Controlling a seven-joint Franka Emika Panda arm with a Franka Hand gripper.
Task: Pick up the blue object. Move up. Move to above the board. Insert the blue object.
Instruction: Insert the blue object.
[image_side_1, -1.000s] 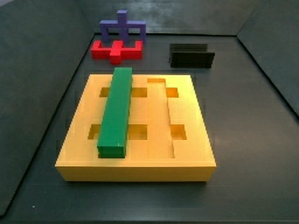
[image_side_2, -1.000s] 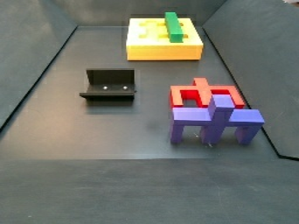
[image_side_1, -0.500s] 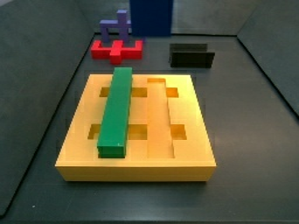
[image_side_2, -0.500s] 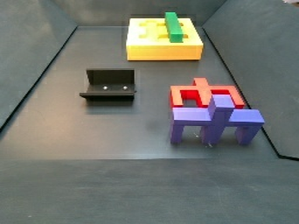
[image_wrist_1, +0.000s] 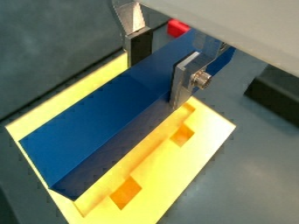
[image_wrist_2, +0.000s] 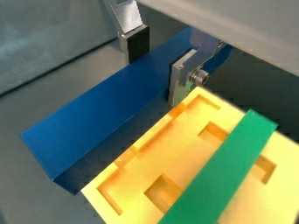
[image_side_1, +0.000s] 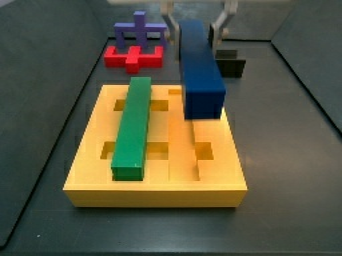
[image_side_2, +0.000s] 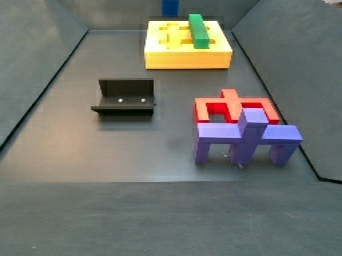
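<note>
Your gripper (image_wrist_1: 158, 61) was clamped on the blue bar (image_wrist_1: 105, 118), holding it in the air above the yellow board (image_side_1: 94, 170), beside the green bar (image_side_1: 134, 125) seated in its groove.

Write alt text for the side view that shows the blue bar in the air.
The gripper holds the blue object above the board, over the free groove beside the green bar that lies in the board. Behind stand the purple cross-shaped piece, the red piece and the black fixture.
</note>
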